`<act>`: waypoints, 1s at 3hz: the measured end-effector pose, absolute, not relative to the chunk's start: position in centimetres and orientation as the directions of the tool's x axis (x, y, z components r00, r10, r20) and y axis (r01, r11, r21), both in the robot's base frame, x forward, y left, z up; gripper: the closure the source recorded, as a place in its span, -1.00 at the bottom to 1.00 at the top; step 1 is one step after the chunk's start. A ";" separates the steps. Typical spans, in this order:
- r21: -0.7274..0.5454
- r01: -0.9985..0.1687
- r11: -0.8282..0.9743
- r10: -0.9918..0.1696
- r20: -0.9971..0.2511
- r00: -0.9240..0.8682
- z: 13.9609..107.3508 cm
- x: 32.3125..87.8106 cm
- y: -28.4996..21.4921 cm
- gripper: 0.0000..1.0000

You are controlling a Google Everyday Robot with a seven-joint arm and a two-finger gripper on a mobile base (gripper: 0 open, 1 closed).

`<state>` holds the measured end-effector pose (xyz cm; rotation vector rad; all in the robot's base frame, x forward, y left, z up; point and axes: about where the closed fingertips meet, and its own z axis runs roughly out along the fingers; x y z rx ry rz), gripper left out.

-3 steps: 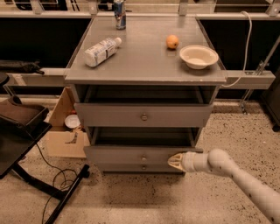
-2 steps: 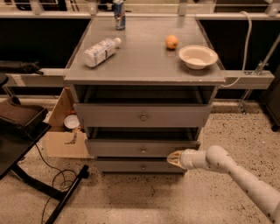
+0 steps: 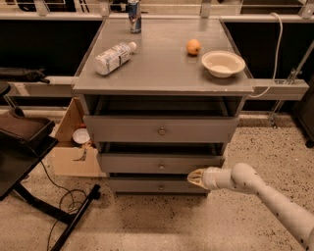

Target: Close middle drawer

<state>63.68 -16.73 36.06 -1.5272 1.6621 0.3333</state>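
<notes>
The middle drawer (image 3: 147, 163) is a wide, low grey front with a small round knob (image 3: 161, 166), in the grey cabinet under the table top. It stands only slightly out, with a dark gap above it. My gripper (image 3: 194, 178) is at the lower right of that front, its pale tip pointing left against the panel's bottom edge, with the fingers half open and holding nothing. The white arm runs off to the lower right.
The taller top drawer (image 3: 161, 129) stands well open, and the bottom drawer (image 3: 161, 187) sits below. On the table top (image 3: 162, 73) are a plastic bottle (image 3: 114, 58), a can (image 3: 134, 11), an orange (image 3: 194, 46) and a white bowl (image 3: 222, 63). A cardboard box (image 3: 73, 147), a black stand (image 3: 29, 162) and a cable lie at the left.
The middle drawer has slid back into the cabinet from far out to slightly open. My gripper has barely moved, staying at its lower right.
</notes>
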 end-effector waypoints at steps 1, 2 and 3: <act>-0.331 -0.916 0.224 -0.695 -0.714 0.088 36.1 63.7 -16.7 -0.40; -0.331 -0.916 0.224 -0.695 -0.714 0.088 36.1 63.7 -16.7 -1.00; -0.331 -0.916 0.224 -0.695 -0.714 0.088 36.1 63.7 -16.7 -1.00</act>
